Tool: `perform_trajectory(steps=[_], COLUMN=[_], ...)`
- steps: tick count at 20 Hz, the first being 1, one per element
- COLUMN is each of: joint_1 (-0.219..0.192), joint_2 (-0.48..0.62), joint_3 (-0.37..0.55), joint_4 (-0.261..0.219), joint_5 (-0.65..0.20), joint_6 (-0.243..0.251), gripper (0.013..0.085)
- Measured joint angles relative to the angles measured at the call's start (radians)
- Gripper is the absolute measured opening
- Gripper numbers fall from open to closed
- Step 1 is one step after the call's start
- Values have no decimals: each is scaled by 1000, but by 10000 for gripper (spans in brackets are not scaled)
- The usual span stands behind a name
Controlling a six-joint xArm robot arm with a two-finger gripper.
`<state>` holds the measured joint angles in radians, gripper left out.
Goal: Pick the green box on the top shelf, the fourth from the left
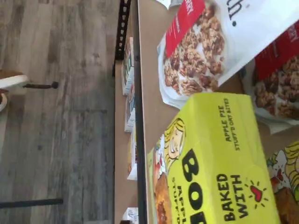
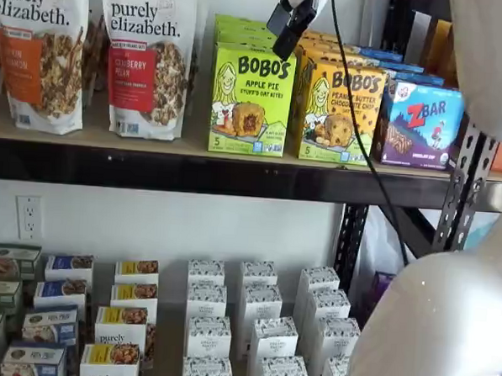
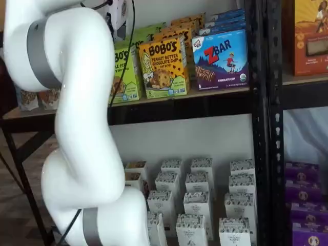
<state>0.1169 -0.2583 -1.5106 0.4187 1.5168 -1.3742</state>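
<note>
The green box (image 2: 250, 99) stands upright at the front of the top shelf (image 2: 193, 170), printed "BOBO'S APPLE PIE". The wrist view shows it close up (image 1: 215, 158) on the tan board (image 1: 150, 98). In a shelf view my arm hides its left part (image 3: 126, 72). My gripper (image 2: 286, 30) hangs from above, its black fingers in front of the box's upper right corner, just above it. The fingers are seen side-on, so I cannot tell whether they are open. They hold nothing.
A yellow-orange Bobo's box (image 2: 339, 113) stands right of the green box, then a blue Zbar box (image 2: 418, 125). Two granola bags (image 2: 148, 56) stand to its left. Small white cartons (image 2: 261, 323) fill the lower level. My white arm (image 3: 77, 128) blocks much of a shelf view.
</note>
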Motion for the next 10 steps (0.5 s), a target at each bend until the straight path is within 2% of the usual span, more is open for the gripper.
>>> perform_trajectory(steps=[10], joint_1=[-4], joint_2=[80], joint_3=[-75], joint_4=[-30], joint_5=[41], joint_6=[-11], gripper=[850])
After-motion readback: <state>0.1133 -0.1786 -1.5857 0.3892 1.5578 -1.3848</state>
